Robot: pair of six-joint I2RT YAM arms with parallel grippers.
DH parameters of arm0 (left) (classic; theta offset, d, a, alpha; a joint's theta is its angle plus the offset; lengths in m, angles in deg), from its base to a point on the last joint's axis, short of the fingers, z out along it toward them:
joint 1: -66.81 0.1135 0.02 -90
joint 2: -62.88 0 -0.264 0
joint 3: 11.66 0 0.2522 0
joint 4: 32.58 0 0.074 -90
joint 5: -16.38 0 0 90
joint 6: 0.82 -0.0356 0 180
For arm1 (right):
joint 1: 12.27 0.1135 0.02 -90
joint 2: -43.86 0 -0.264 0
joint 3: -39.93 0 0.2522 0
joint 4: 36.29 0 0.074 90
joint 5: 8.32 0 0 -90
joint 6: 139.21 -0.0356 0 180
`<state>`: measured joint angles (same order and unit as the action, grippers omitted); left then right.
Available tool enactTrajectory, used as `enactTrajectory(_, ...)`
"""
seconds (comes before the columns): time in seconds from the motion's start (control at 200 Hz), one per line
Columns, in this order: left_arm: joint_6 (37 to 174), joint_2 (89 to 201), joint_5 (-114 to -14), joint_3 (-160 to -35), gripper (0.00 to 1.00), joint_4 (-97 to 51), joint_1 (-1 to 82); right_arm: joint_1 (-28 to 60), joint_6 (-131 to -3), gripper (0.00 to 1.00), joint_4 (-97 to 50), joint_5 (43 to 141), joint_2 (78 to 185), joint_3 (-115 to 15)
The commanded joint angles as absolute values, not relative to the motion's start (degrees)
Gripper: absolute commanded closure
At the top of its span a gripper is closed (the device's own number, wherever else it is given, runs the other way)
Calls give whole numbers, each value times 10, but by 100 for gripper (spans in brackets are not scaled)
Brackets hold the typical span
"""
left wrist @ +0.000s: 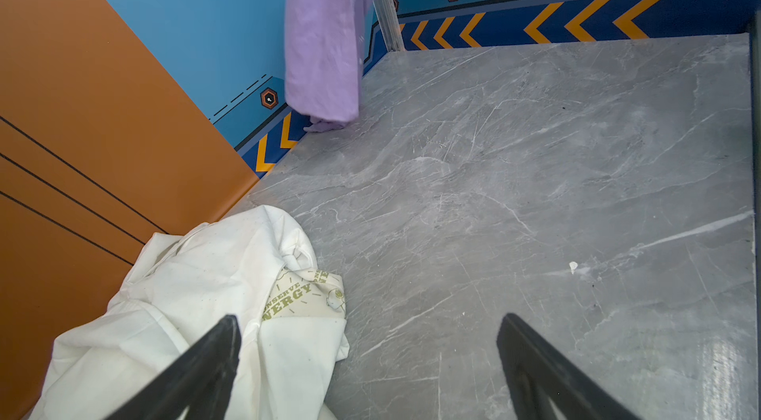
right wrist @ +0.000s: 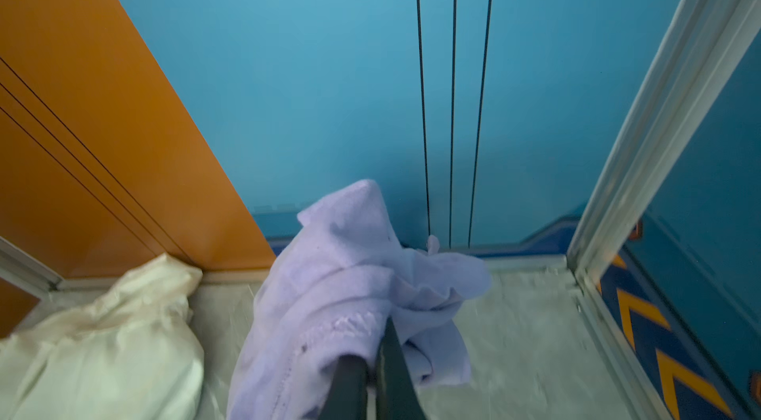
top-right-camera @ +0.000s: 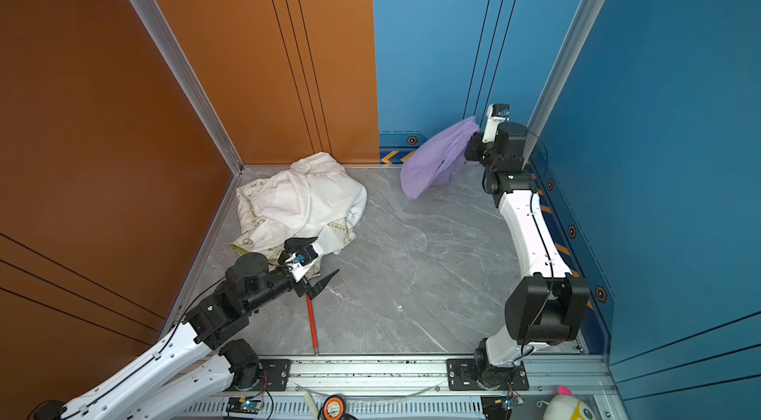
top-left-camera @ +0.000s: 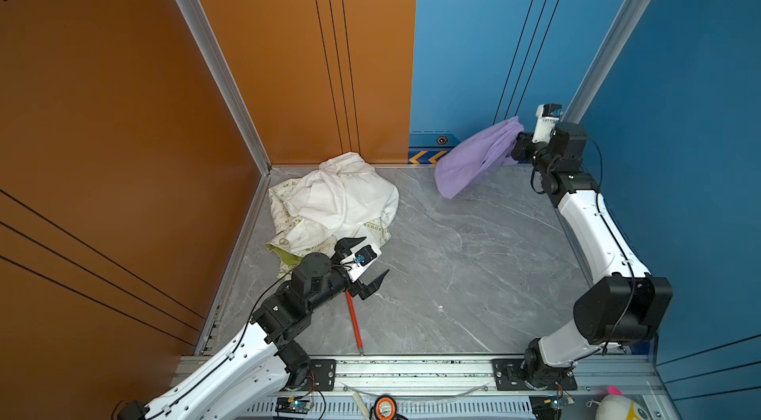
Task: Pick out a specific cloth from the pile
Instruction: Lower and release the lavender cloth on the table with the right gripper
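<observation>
Far right corner of the table (top-left-camera: 473,273): my right gripper (top-left-camera: 519,142) pinches the cloth (top-left-camera: 473,162) by one bunched end, jaws pressed together on the lilac fabric. The cloth hangs below those jaws, slanting toward the pile's side. Its long axis runs down toward the near left, where its lowest fold appears to touch the tabletop (no lettering shows). The pile (top-left-camera: 333,203) sits in the far left corner, well apart. My left gripper (top-left-camera: 375,256) hovers at the pile's near side, jaws spread wide, empty. I judge the coming move belongs to the right arm alone.
</observation>
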<state>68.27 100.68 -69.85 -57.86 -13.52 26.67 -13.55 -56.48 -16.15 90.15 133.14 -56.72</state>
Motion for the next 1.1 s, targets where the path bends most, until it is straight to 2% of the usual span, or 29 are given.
enactTrajectory(0.0, 699, 1000, -702, -571, 2, -147, 270, -137, -534, 100, -176, 868, 1279, -460)
enactTrajectory(0.23, 704, 996, -701, -573, 2, -148, 268, -137, -534, 100, -139, 845, 1205, -321)
enactTrajectory(0.586, 712, 986, -721, -576, 2, -148, 268, -137, -493, 100, -13, 788, 1180, -311)
enactTrajectory(0.896, 726, 975, -786, -572, 2, -142, 271, -138, -492, 92, 32, 760, 1102, -255)
enactTrajectory(0.981, 732, 979, -808, -574, 2, -137, 274, -138, -495, 84, 41, 746, 1084, -238)
enactTrajectory(1.096, 745, 988, -837, -579, 2, -128, 282, -139, -498, 55, 47, 747, 1057, -223)
